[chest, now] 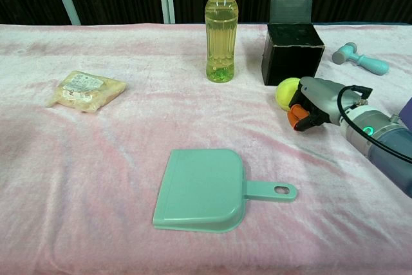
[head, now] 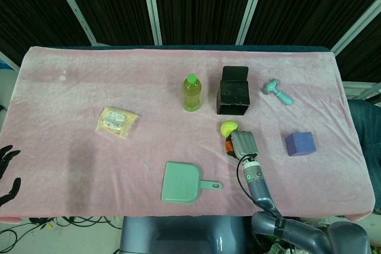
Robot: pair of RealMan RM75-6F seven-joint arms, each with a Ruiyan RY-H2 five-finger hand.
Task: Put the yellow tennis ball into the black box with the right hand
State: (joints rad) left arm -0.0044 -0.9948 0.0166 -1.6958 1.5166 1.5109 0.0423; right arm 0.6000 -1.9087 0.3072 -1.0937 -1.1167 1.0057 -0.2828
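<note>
Head view: sitting low on the pink table [head: 71,99], right hand [head: 240,144] pressing against the yellow tennis ball [head: 228,128], ball lying just ahead of the hand on its far left corner. Resting on the cloth, not lifted, as far as can be judged. Fingers hidden under the grey back of the hand, so impossible to tell whether wrapping the ball or only touching it. Black box [head: 233,90] standing farther ahead of the hand, just beyond the ball, lid flap tilting up behind. Interior showing only dark; nothing visible inside. Left hand [head: 7,173] hanging at the left table edge, well apart, holding nothing, fingers apart.

Chest view: right hand [chest: 312,102] lying to the right of the ball [chest: 287,92], orange fingertips [chest: 297,116] curling low beside it, touching it, not plainly enclosing it. Box [chest: 293,55] standing close behind the ball and hand, opening facing the front, contents not visible from this angle.

Judging progress: reaching done, contact made, secure grasp not confirmed. Remaining: pushing the ball forward along the cloth into the box's front opening.
</note>
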